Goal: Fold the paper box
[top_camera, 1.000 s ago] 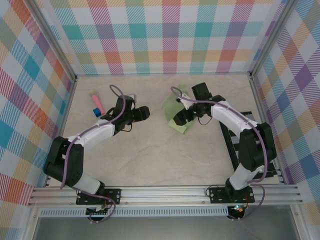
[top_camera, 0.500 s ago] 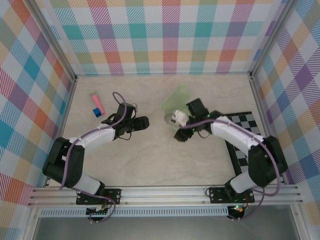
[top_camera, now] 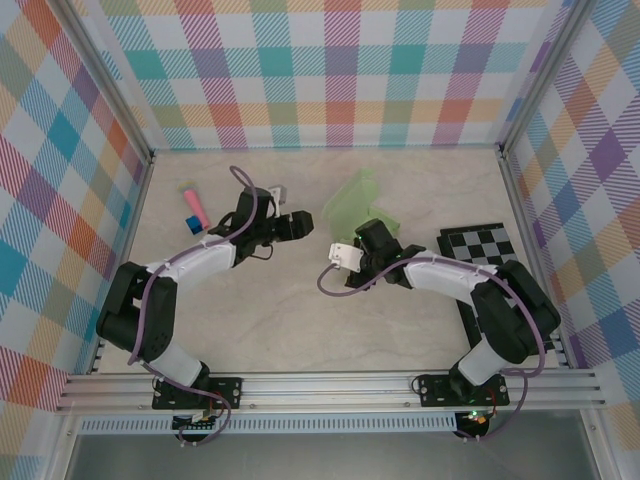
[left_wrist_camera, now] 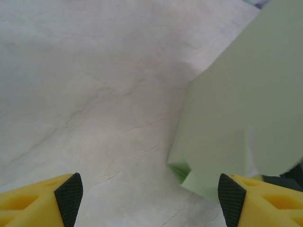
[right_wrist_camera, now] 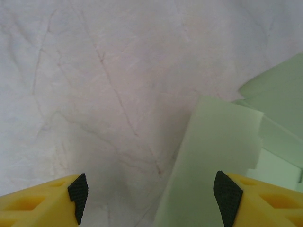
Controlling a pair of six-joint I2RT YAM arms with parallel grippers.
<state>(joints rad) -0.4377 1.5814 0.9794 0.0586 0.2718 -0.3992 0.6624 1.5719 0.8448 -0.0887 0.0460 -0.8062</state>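
Your left tool has swung toward 3 o'clock, jaws released and empty, nearing the part-folded paper box lying toward 12 o'clock on the worktop. Your right tool has backed to the box's 6 o'clock, also released. Plaid walls surround the pale marbled surface.

A pale beige, marble-veined surface lies under soft, even light. Pastel plaid cloth walls enclose it at 9, 12 and 3 o'clock, edged by silver aluminium corner posts. A silver aluminium rail runs along 6 o'clock.
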